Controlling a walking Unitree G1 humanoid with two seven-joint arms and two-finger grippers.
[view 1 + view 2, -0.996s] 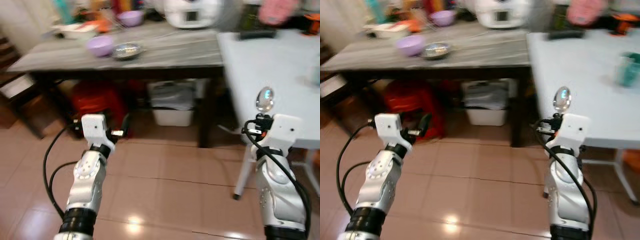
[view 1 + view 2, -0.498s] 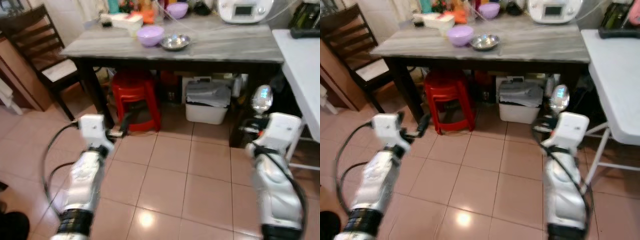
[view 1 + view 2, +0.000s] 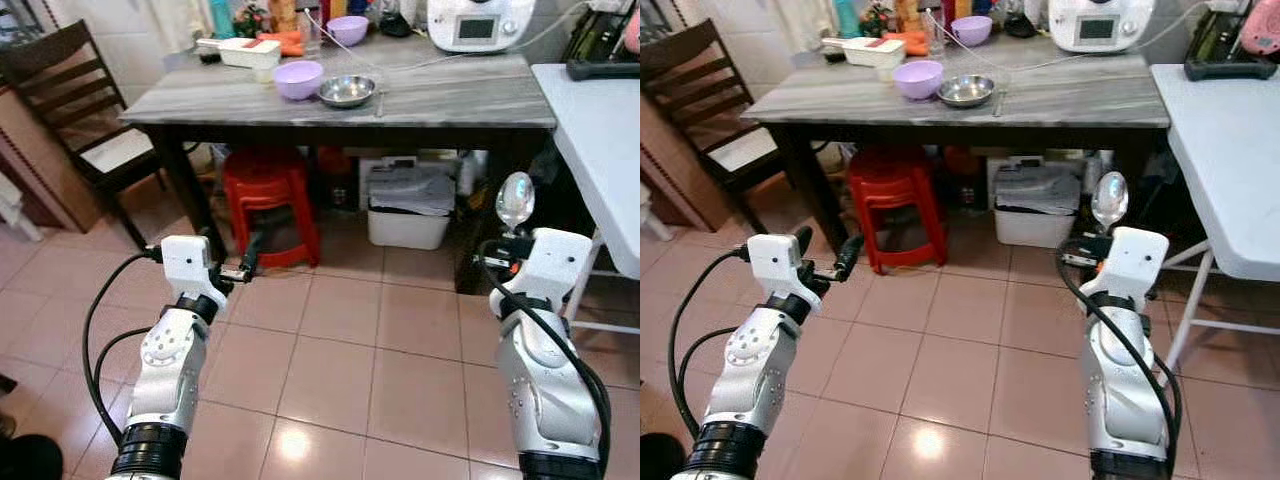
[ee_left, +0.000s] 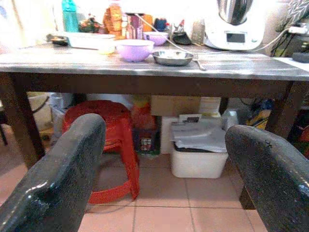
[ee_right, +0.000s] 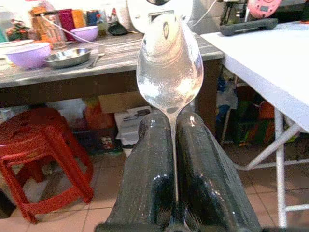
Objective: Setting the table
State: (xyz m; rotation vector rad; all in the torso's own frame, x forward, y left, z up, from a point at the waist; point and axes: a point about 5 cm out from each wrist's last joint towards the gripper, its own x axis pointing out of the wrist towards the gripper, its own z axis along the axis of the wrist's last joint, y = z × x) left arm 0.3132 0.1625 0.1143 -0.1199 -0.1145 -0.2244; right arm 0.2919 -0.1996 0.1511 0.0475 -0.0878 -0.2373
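Right tool (image 5: pixel 171 159), spoon (image 5: pixel 169 63), facing table

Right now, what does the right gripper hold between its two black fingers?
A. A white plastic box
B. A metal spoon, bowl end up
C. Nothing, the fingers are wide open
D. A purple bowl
B. In the right wrist view the right gripper is shut on the handle of the metal spoon, whose shiny bowl stands up above the fingers.

Grey table (image 3: pixel 450 95) w/ purple bowl (image 3: pixel 298 78) & steel bowl (image 3: pixel 346 91).
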